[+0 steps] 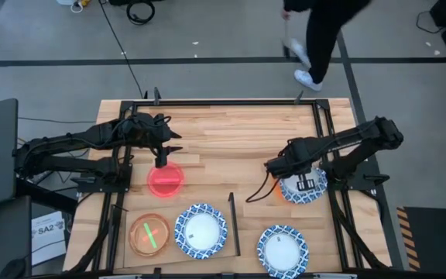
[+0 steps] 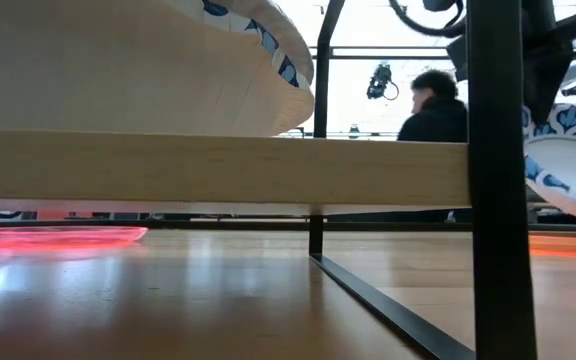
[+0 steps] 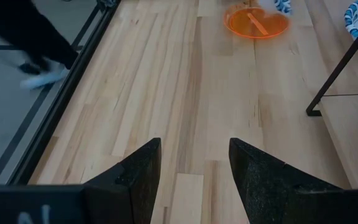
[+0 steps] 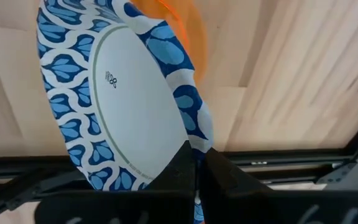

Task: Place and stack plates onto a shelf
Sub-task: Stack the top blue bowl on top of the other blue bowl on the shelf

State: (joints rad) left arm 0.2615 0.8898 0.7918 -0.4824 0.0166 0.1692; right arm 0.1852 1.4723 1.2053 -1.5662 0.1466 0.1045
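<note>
The right gripper (image 4: 196, 165) is clenched on the rim of a blue-and-white plate (image 4: 138, 99), which tilts up from the table. An orange plate (image 4: 188, 28) shows just behind it, probably lying underneath. The shelf (image 1: 169, 260) lies toward the table's front, across from this arm toward the left arm's side, already holding a blue-and-white plate (image 1: 200, 231) and an orange plate with a green stick on it (image 1: 149, 234); so the held plate must travel that way. Another blue-and-white plate (image 1: 283, 249) sits on the table nearby. Farther off, the left gripper (image 1: 162, 161) hangs released over a red plate (image 1: 166, 180), nearer the shelf.
</note>
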